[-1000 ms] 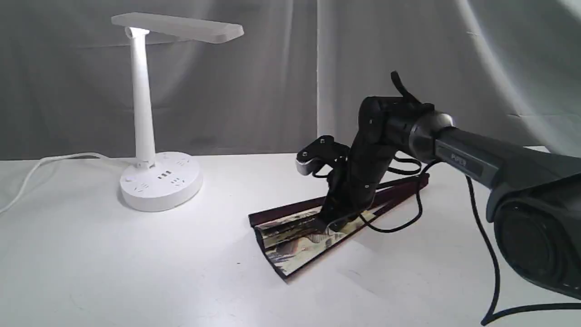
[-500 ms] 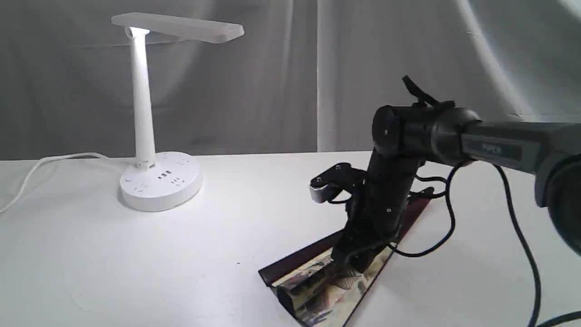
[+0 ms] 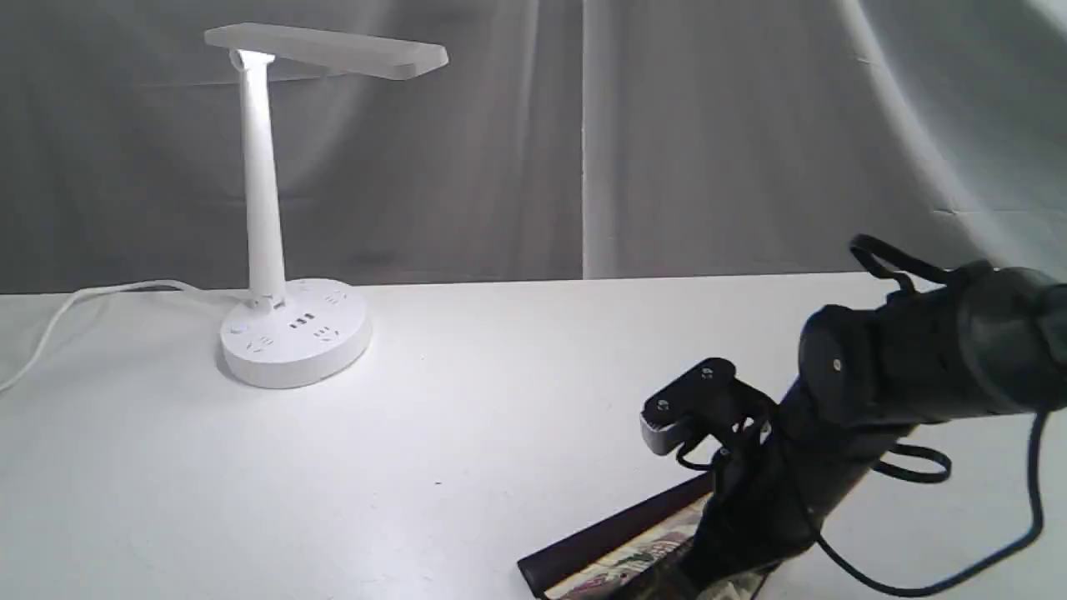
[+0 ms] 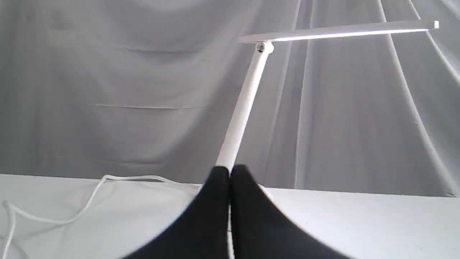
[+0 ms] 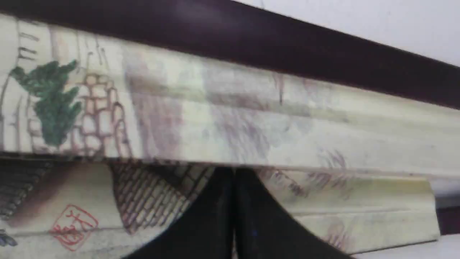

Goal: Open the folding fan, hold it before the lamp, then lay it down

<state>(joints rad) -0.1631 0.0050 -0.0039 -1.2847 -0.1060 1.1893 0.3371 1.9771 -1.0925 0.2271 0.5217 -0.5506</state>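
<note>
Now my right gripper point(image 5: 233, 176), jaws pressed together on the painted leaf, has dragged the folding fan point(image 3: 613, 537) across the table point(image 3: 417, 467), well apart from the lamp point(image 3: 262, 208); only partly spread, so opening isn't finished.

A: Right arm point(image 3: 896, 367)?
B: Black; enters from right edge, near side. Forearm roughly level, wrist bent steeply down and leftward. Camera bracket point(image 3: 688, 400) jutting leftward off wrist.
A: Right gripper point(image 5: 233, 180)?
B: Pointing down, low at near edge of scene; both fingers pressed flat together, no gap between.
A: Left gripper point(image 4: 229, 176)?
B: Held about level, facing far side. Fingers likewise closed flush against each other.
</note>
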